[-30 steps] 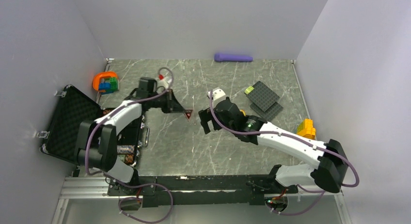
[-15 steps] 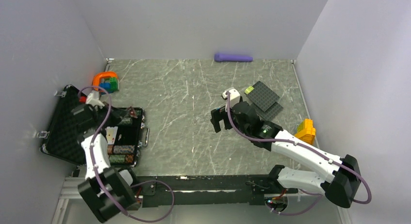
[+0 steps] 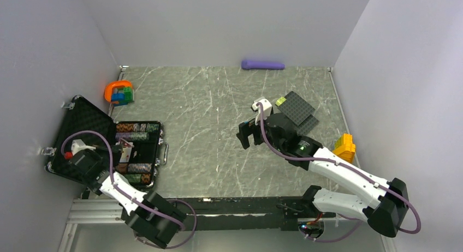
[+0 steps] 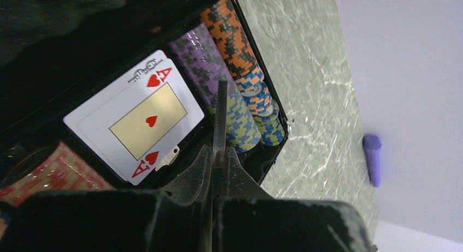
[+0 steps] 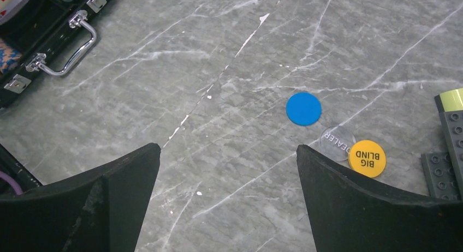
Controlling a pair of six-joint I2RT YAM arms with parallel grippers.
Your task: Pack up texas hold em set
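The left gripper was seen pressed shut over the open case. A thin dark edge stood up between its jaws, and what it was could not be told. Just beyond the tips an ace of hearts was laid face up, with rows of striped chips packed beside it along the case's far wall.

The right gripper was held wide open and empty above the table. A blue disc was found ahead of its right finger. Past it, a clear dealer disc was overlapped by a yellow disc. The case handle was seen well apart, up left.
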